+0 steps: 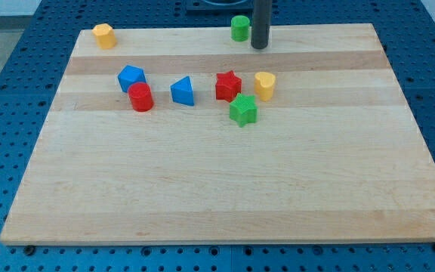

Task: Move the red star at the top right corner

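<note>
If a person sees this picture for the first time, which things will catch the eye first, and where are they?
First comes the cluster above the board's middle: red star with yellow block at its right and green star just below. My tip, a dark rod at the top edge, stands beside a green cylinder. A lone yellow block sits in the top left corner.

Near the board's [225, 196] top edge: my tip [259, 47] just right of the green cylinder [239, 28]; yellow block [104, 35] at top left corner. Mid-row, left to right: blue block [131, 77] touching red cylinder [140, 97] below it, blue triangle [183, 91], red star [228, 86], yellow heart [264, 85]. Green star [242, 110] just below, between the last two.
</note>
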`<state>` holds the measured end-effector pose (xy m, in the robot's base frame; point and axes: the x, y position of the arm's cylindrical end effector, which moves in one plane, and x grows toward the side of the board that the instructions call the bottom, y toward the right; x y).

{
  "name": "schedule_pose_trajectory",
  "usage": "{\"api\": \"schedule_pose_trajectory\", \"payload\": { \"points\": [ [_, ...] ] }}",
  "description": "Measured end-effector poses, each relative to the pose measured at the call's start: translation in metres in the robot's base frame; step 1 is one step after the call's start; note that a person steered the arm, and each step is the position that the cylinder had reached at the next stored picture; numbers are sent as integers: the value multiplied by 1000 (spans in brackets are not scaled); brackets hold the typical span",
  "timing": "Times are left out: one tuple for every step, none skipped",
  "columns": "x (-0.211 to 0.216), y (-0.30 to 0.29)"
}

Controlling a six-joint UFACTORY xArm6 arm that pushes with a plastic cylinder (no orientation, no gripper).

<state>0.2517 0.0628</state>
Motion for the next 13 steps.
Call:
{"api": "schedule_pose_trajectory", "payload": {
  "points": [
    [7, 0],
    [7, 0],
    [19, -6],
    [28, -65],
    [38, -107],
    [70, -112],
    [102, -112],
    [125, -109],
    [135, -74],
    [120, -47],
    [91, -37],
    [55, 8],
    [23, 50]
  ]
}}
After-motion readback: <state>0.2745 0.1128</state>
